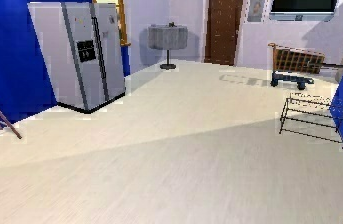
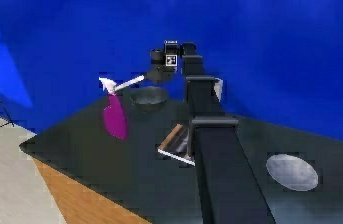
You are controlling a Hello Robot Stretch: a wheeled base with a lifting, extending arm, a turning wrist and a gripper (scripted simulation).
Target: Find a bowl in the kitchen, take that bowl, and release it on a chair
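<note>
Task status: early stage. The robot stands in the kitchen, judging by the refrigerator (image 1: 79, 50). A grasp is not confirmed, and the carry and the release on a chair are not yet done. A dark bowl (image 2: 149, 98) sits on the black tabletop (image 2: 79, 150) near its far edge. The tool (image 2: 111, 83) reaches along that edge, its fingers ending by a magenta bottle (image 2: 115, 118). Whether the tool is apart or together, or holds anything, cannot be told. A grey round dish (image 2: 292, 170) toward the tabletop's right end may be a plate or a bowl. The arm (image 2: 219, 160) hides part of a flat item (image 2: 177, 142).
</note>
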